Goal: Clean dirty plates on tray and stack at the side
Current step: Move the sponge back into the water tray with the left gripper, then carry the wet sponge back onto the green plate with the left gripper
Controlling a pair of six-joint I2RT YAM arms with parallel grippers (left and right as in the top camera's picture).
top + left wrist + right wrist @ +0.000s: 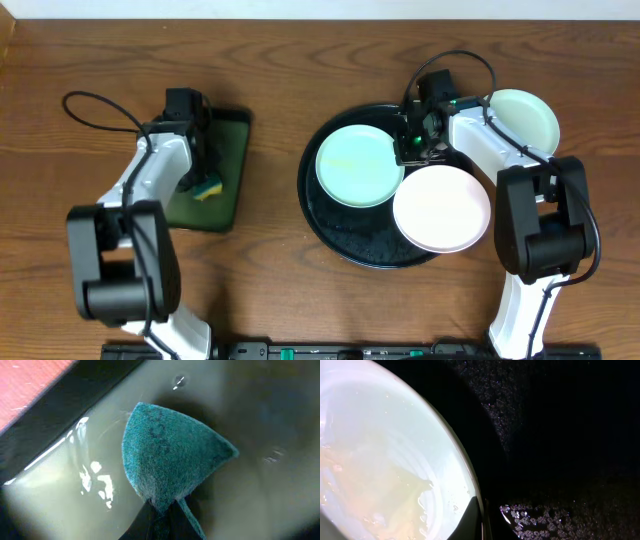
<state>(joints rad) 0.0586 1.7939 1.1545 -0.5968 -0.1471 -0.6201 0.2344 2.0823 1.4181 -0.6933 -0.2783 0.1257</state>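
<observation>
Highest under the overhead camera are the dark elbows of the left arm (125, 250) and the right arm (540, 220). Each rises from the near edge of the table (280, 60) and folds forward, the forearm sloping down toward the far side. The left one reaches far and slightly right. The right one reaches far and left, its wrist tipped steeply down.

The tray (335, 235), black and beaded with droplets, sits right of centre. The green tray (232, 150) lies well to its left and holds a shallow pool of liquid, judged to be where the sponge is wetted.

A mint plate (353, 165) rests on the left half of the black tray. It looks smeared yellowish in the right wrist view, so it is likely not yet clean. A white plate (441, 208) lies at the near right, overhanging the tray's rim. A second mint plate (522, 122) sits on the table at far right, off the tray, and is probably the start of the stack.

The sponge (170, 455) is over the green tray, scouring face up toward the wrist camera; whether it touches the liquid I cannot tell. The left gripper (200, 172) pinches its lower edge and bends it. The right gripper (414, 148) has its fingers (472, 520) closed on the mint plate's right rim, probably to steady or tip it for scrubbing
</observation>
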